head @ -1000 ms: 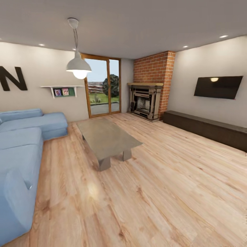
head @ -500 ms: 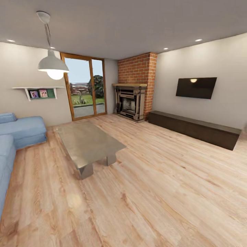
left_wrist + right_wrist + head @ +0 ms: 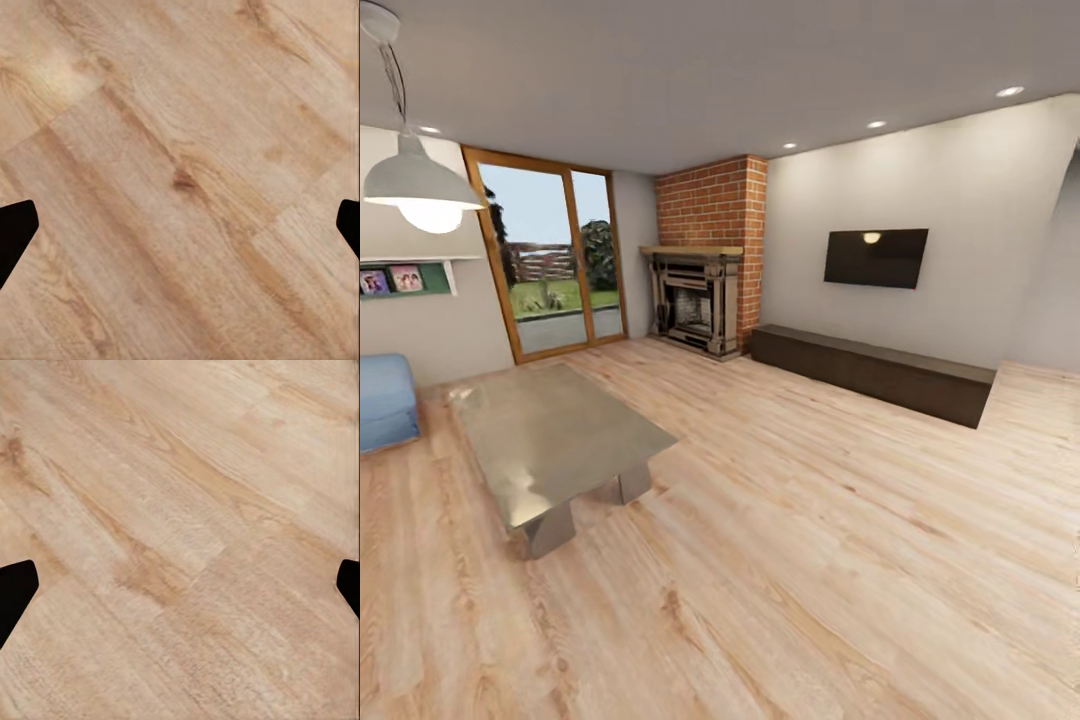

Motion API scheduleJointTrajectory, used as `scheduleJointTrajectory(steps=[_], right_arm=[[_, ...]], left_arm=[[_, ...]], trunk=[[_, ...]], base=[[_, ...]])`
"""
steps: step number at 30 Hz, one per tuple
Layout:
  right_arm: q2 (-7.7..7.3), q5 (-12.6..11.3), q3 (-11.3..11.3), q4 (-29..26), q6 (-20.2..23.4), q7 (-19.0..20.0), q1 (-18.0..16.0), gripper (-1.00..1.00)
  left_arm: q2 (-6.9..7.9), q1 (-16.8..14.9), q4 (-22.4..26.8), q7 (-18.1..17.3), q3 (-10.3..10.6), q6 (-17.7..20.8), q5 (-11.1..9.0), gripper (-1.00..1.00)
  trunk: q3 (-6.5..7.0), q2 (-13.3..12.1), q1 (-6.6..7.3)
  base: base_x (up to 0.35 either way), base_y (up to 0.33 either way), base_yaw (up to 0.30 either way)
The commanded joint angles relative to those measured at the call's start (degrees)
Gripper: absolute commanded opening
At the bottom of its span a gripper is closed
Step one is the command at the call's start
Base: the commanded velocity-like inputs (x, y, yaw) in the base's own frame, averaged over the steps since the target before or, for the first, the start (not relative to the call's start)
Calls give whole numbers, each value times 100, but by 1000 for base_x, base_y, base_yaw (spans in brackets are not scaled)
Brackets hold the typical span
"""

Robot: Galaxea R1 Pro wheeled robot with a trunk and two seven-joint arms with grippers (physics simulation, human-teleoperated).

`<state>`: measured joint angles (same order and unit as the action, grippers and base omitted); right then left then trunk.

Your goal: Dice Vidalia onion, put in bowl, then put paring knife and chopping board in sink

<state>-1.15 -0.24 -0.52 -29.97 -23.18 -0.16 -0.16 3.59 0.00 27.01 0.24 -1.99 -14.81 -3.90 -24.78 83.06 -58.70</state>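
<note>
I had no onion, sink or knife before me; the head camera looked into a living room. Around the low grey coffee table (image 3: 555, 440) on the wood floor (image 3: 810, 560), a brick fireplace (image 3: 700, 290) stood beyond it, a glass door (image 3: 550, 260) to that one's left, a wall television (image 3: 875, 258) above a dark cabinet (image 3: 870, 372) to its right. My left end effector (image 3: 180, 229) and right end effector (image 3: 180, 589) hung spread wide over bare floorboards, grasping nothing.
</note>
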Motion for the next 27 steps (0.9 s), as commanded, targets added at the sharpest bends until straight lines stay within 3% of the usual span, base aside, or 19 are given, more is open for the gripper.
scheduleJointTrajectory(steps=[1, 14, 27], right_arm=[[0, -2, -1, 0, -11, -2, -2, 100], [0, -2, -1, 0, -11, -2, -2, 100], [0, 5, -1, 0, -11, -10, -2, 100]], left_arm=[[1, 0, 3, 2, 6, -13, -40, 100], [1, 0, 1, 2, 6, -13, -40, 100], [1, 0, -2, 2, 6, -13, -40, 100]], trunk=[[-2, 2, -2], [31, 2, -2], [29, 2, -2]], base=[[259, -214, -236], [260, -212, -226], [267, -202, -24]])
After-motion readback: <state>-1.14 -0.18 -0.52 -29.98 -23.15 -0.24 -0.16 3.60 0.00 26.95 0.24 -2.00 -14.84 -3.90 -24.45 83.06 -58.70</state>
